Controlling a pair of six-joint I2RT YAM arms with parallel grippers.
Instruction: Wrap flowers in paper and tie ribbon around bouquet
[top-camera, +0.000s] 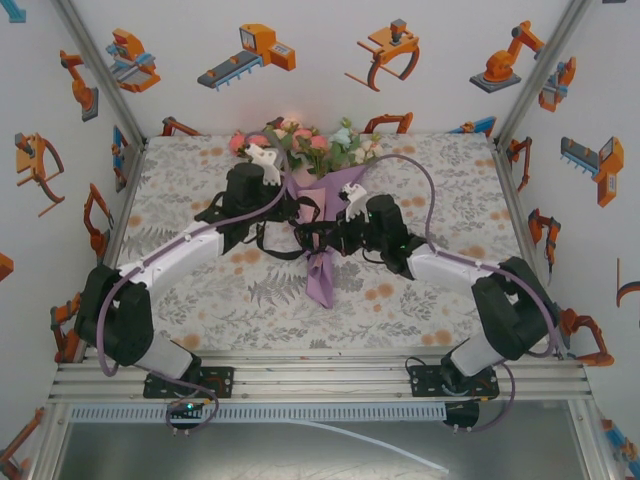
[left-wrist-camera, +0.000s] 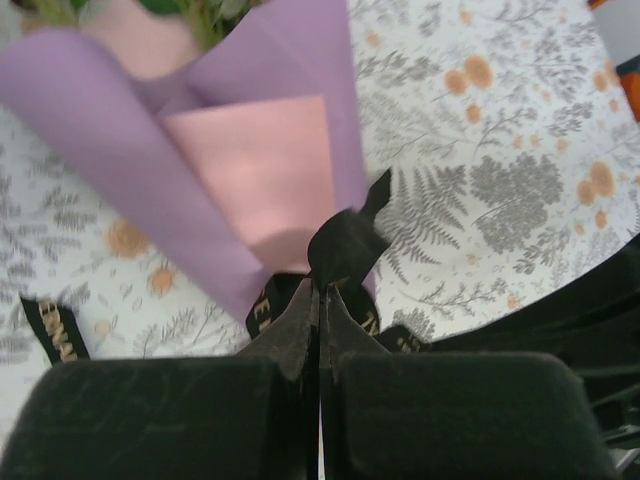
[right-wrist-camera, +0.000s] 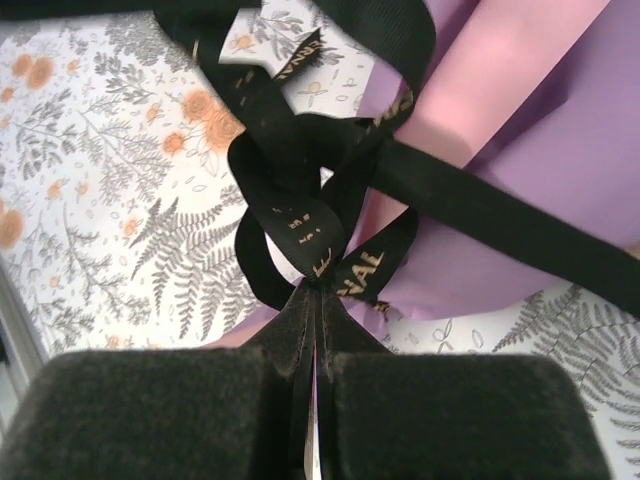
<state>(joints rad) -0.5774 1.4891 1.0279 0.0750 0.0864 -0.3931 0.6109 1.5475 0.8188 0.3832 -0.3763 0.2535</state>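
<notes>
The table (top-camera: 190, 300) is wearing a pale cloth printed with grey ferns and orange blossoms, and the cloth is lying flat. The bouquet (top-camera: 321, 275) is lying lengthwise on it, between the left gripper (left-wrist-camera: 320, 290) and the right gripper (right-wrist-camera: 315, 292). Its narrow purple tail is pointing toward the near edge past both of them, and its flowers (top-camera: 300, 140) are resting at the far edge beyond them. The ribbon (right-wrist-camera: 290, 170) is crossing the paper (left-wrist-camera: 120, 130) just ahead of the right gripper's fingertips. One lettered stretch of it is lying on the cloth to the left of the left gripper.
</notes>
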